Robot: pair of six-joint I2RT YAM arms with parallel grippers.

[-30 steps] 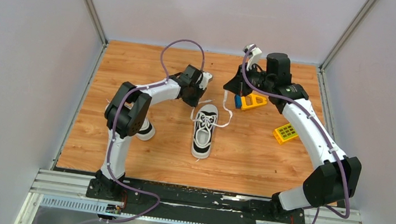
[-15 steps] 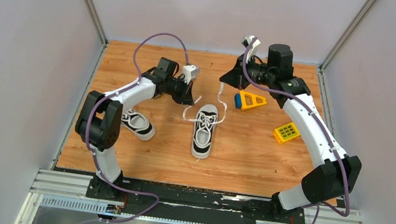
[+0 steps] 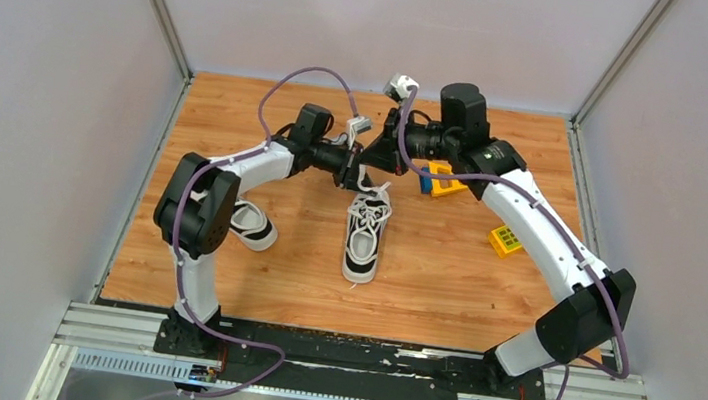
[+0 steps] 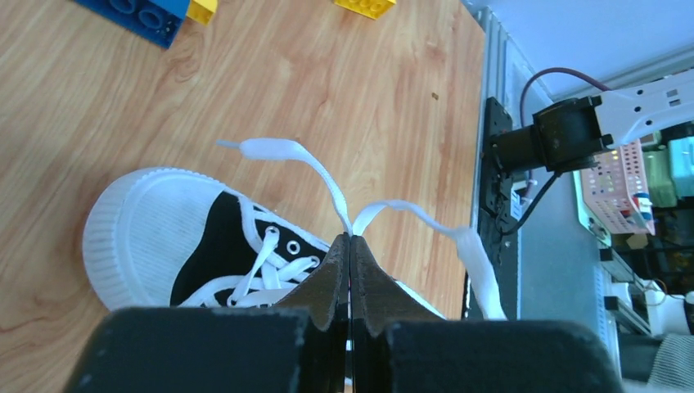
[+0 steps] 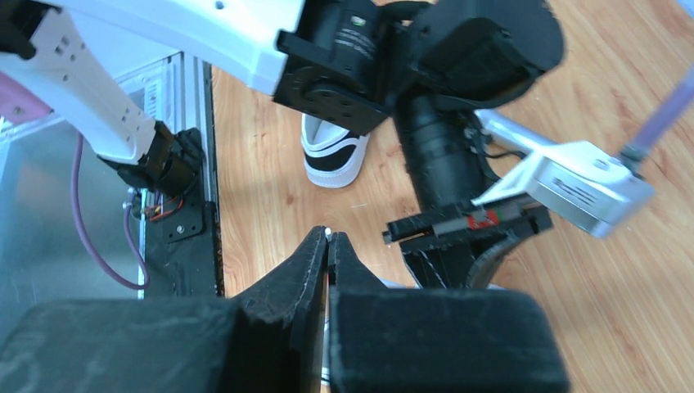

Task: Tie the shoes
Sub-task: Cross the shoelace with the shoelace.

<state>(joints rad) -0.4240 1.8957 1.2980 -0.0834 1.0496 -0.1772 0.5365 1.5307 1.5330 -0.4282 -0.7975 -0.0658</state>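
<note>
Shoe [image 3: 363,241] is lying mid-table [image 3: 460,293], toe pointing to 12 o'clock. The other shoe [image 3: 251,227] is sitting at its 9 o'clock, partly hidden behind the left arm.

Left gripper [image 4: 350,242] is clamping shut on the lace [image 4: 278,149]. Two strands are coming out of the pinch: one is trailing over the toe cap, the other is running off the opposite way. It looks like it is pinning a crossing or fold so the lace holds its shape while the other arm works.

Right gripper [image 5: 327,237] is also closed and is hovering well above the left one, high over the toe at 12 o'clock. A white speck is showing at its tips, but whether that is lace can't be told.

Judgement: the knot is being formed and isn't done, since the lace ends are hanging loose. The blocks [image 3: 441,182] at 2 o'clock are lying off to the side of the shoe.
</note>
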